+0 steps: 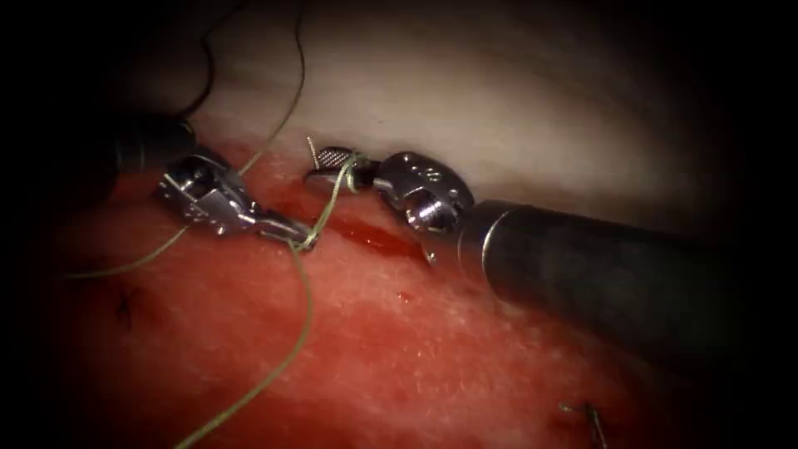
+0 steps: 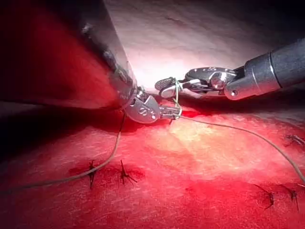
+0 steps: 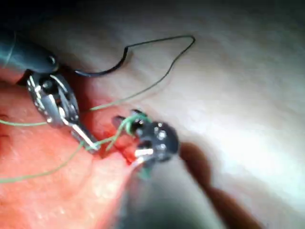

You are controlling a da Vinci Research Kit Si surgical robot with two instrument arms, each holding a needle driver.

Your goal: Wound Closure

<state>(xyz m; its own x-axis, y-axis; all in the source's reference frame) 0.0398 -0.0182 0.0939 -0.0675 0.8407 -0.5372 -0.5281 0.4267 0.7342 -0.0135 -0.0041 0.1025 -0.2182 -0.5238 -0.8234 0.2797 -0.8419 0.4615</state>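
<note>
My left tool (image 1: 298, 238) comes in from the left of the cut (image 1: 376, 238) with its jaws shut on the green thread (image 1: 293, 349) just above the tissue (image 1: 465, 349). My right tool (image 1: 326, 167) reaches over the cut's far end with its jaws open, and the thread is looped around them (image 1: 352, 171). A short pale thread end (image 1: 312, 150) stands by its tip. In the left wrist view, the thread runs up from my left tool (image 2: 176, 112) and over the right tool (image 2: 166, 87). The dark curved needle (image 3: 102, 69) lies free on the pale tissue beyond the left tool, also seen as a dark curve (image 1: 204, 79).
Red fluid pools in the cut and wets the surrounding tissue. Finished dark stitches sit at the left (image 1: 125, 304) and at the lower right (image 1: 592, 417). Loose thread trails off left (image 1: 125, 268) and up across the pale tissue (image 1: 298, 75).
</note>
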